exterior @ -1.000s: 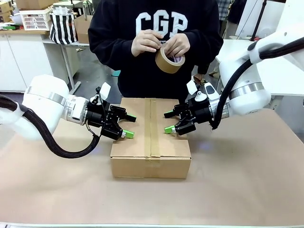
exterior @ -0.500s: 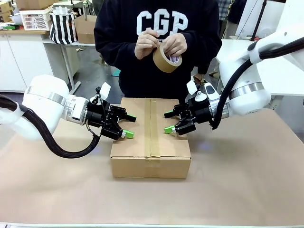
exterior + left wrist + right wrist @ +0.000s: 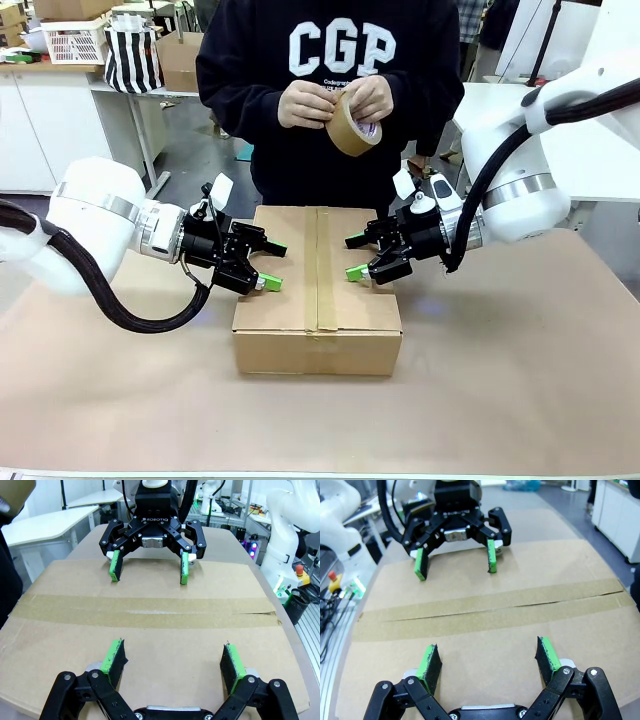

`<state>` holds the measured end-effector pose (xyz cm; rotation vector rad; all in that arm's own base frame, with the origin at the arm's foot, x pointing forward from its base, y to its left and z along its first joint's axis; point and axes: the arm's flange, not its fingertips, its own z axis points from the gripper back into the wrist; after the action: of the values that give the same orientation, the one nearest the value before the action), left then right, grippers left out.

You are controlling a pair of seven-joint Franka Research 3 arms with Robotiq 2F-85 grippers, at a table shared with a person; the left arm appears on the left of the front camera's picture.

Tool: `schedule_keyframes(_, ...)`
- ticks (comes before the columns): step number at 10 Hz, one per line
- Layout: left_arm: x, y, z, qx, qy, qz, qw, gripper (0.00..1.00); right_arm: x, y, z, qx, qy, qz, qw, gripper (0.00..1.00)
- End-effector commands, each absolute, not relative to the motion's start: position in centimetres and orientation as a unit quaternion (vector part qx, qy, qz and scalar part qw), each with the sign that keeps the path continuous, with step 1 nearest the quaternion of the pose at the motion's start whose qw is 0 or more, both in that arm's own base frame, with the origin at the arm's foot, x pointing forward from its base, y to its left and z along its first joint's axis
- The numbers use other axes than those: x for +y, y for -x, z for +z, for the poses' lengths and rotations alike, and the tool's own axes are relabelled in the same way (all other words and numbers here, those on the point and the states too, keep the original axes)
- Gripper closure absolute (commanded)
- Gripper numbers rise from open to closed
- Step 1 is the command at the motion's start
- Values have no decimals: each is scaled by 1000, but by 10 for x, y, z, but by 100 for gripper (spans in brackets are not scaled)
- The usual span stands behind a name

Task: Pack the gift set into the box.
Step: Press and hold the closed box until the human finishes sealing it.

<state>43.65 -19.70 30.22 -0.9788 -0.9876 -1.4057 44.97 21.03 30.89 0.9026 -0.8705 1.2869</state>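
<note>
slit brown tape runs across the box [image 3: 318,290] on the tabletop [image 3: 520,370], between both grippers. left gripper [image 3: 268,266] and right gripper [image 3: 354,256] keep their jaws wide apart, empty, over its top. since before, the person's hands [image 3: 305,103] lowered the tape roll [image 3: 354,125] slightly.

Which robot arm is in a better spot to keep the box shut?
Neither clearly: the left tool and the right tool both hang open over opposite flaps of the taped box, facing each other across the seam.
</note>
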Motion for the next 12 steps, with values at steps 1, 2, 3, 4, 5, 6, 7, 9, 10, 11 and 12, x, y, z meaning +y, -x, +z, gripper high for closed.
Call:
schedule_keyframes(1,-196,-436,300,-416,418,-591,550,0,210,-450,308,-379,-391,561,623,0)
schedule_keyframes(2,-196,-436,300,-416,418,-591,550,0,210,-450,308,-379,-391,561,623,0)
schedule_keyframes(3,-196,-436,300,-416,418,-591,550,0,210,-450,308,-379,-391,561,623,0)
schedule_keyframes(4,-196,-436,300,-416,418,-591,550,0,210,-450,308,-379,-391,561,623,0)
schedule_keyframes(5,-196,-436,300,-416,418,-591,550,0,210,-450,308,-379,-391,561,623,0)
schedule_keyframes(6,-196,-436,300,-416,418,-591,550,0,210,-450,308,-379,-391,561,623,0)
schedule_keyframes(7,-196,-436,300,-416,418,-591,550,0,210,-450,308,-379,-391,561,623,0)
schedule_keyframes(9,-196,-436,300,-416,418,-591,550,0,210,-450,308,-379,-391,561,623,0)
schedule_keyframes(10,-196,-436,300,-416,418,-591,550,0,210,-450,308,-379,-391,561,623,0)
schedule_keyframes(11,-196,-436,300,-416,418,-591,550,0,210,-450,308,-379,-391,561,623,0)
schedule_keyframes(12,-196,-436,300,-416,418,-591,550,0,210,-450,308,-379,-391,561,623,0)
